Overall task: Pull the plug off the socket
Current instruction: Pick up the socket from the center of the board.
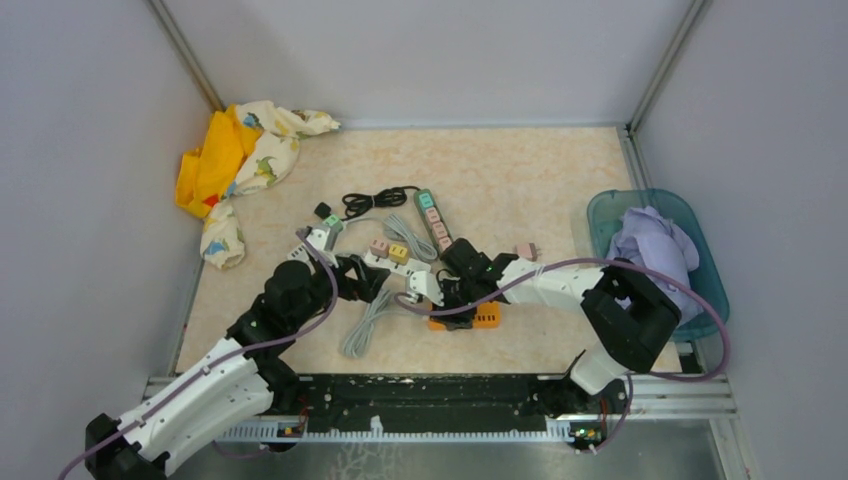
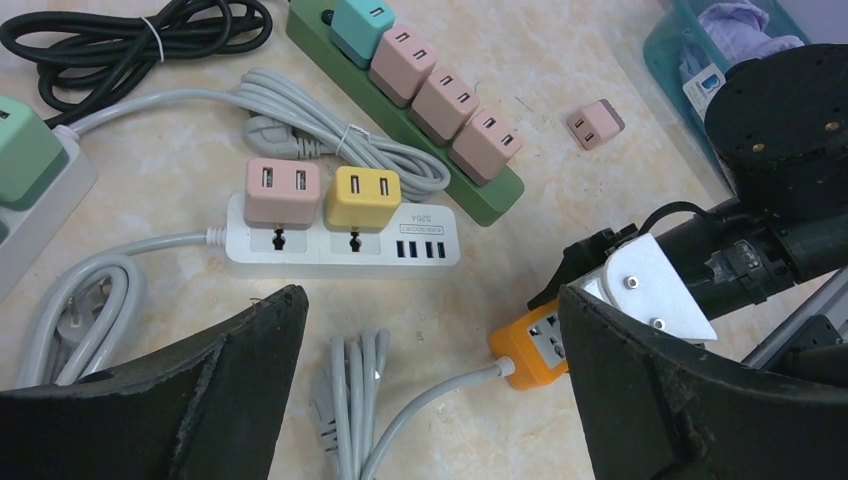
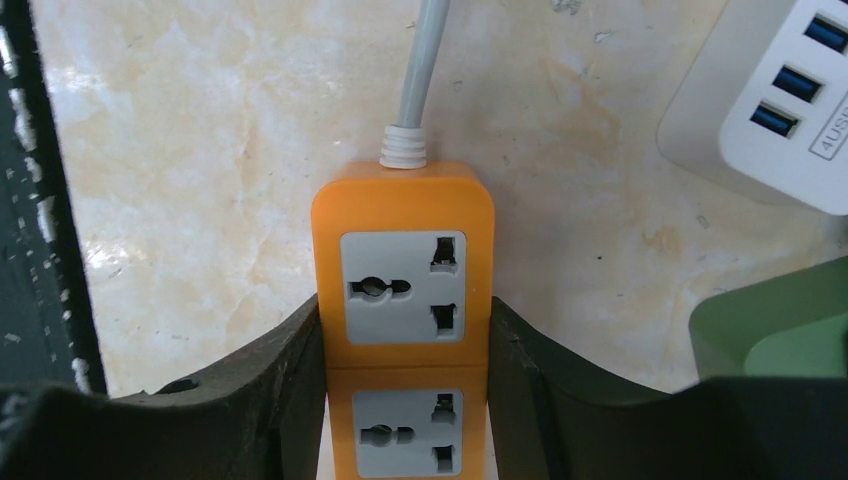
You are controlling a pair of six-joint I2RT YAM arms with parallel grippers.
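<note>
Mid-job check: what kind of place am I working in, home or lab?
Probably a lab test booth, not a home: grey panel walls on aluminium posts box in the table, and the green power strip, white power strip and orange power strip lie out like props.

The desk (image 1: 540, 170) has a pale beige, marble-patterned top with pinkish-orange veining. Behind the desk stands a plain grey-white back wall (image 1: 430, 50). A matching left wall (image 1: 80, 200) and right wall (image 1: 780, 150) close off the desk's sides. At the desk's two far corners, aluminium posts (image 1: 185, 55) mark the joins. A black mounting rail (image 1: 420, 395) runs along the desk's near edge, with dull sheet metal (image 1: 450, 460) just beyond it. A yellow printed cloth bundle (image 1: 240, 160) lies in the desk's far left corner. A teal tub (image 1: 600, 225) sits at the desk's right edge. Light falls softly and evenly over the desk.
</note>
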